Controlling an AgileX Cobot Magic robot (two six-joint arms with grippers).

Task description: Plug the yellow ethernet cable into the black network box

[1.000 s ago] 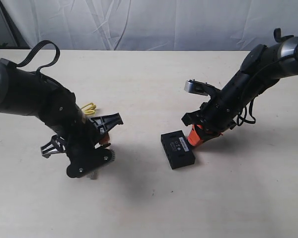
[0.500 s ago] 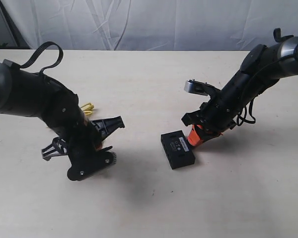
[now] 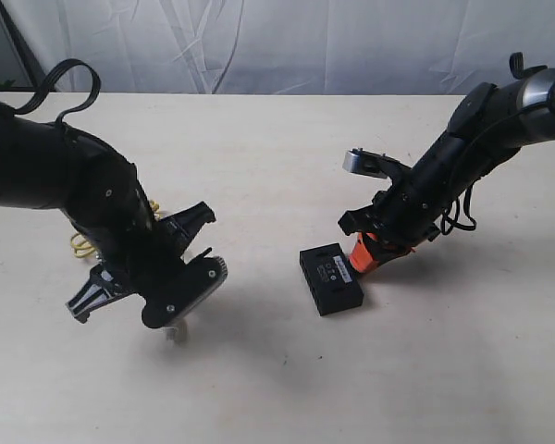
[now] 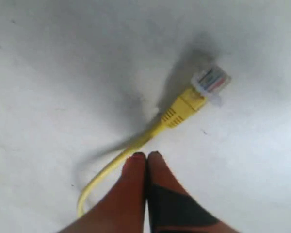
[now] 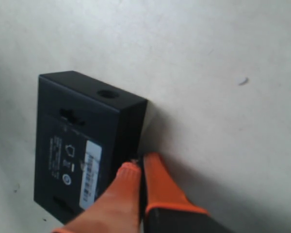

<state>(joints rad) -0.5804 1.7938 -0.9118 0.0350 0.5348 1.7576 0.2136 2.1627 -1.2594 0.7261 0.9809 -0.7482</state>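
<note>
The yellow ethernet cable (image 4: 172, 115) runs just beyond my left gripper's (image 4: 146, 155) shut, empty fingertips and ends in a clear plug (image 4: 211, 81) resting at the table, with its shadow below it. In the exterior view that plug (image 3: 174, 331) lies just below the left gripper (image 3: 180, 310), and yellow loops (image 3: 80, 245) show behind the arm. The black network box (image 3: 331, 278) lies flat at centre, white label up. My right gripper (image 3: 363, 261) is shut, with its orange fingertips (image 5: 153, 167) against the side wall of the box (image 5: 72, 141) and nothing between them.
The pale tabletop (image 3: 287, 157) stretches back to a white curtain (image 3: 287, 42). Both black arms lean over it, the left arm's bulk (image 3: 65, 185) covering most of the cable bundle. A round socket (image 5: 107, 93) shows on one end face of the box.
The left arm has swung leftwards and turned, leaving the cable end about where it was; the yellow loops now show on the arm's left side. The right arm and the box have not moved.
</note>
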